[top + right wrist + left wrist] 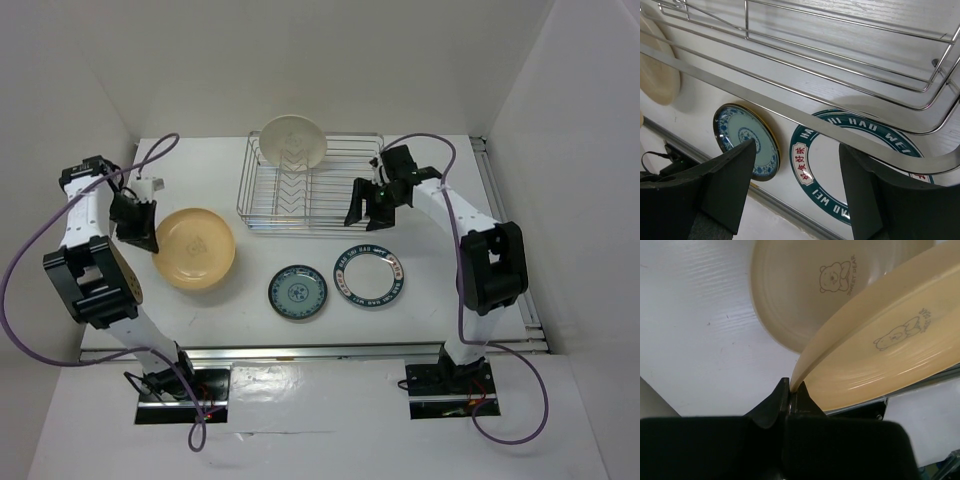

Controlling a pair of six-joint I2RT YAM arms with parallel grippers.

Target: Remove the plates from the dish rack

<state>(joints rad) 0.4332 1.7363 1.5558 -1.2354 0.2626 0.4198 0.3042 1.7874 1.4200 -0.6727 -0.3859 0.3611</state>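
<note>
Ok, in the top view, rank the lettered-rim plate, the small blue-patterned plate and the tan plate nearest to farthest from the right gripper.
From the right gripper:
1. lettered-rim plate, just toward the bases from it.
2. small blue-patterned plate, left of that one.
3. tan plate, far left.

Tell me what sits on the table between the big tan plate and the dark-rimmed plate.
The small blue-patterned plate lies between the tan plate and the dark-rimmed plate. The top view shows this plainly.
</note>
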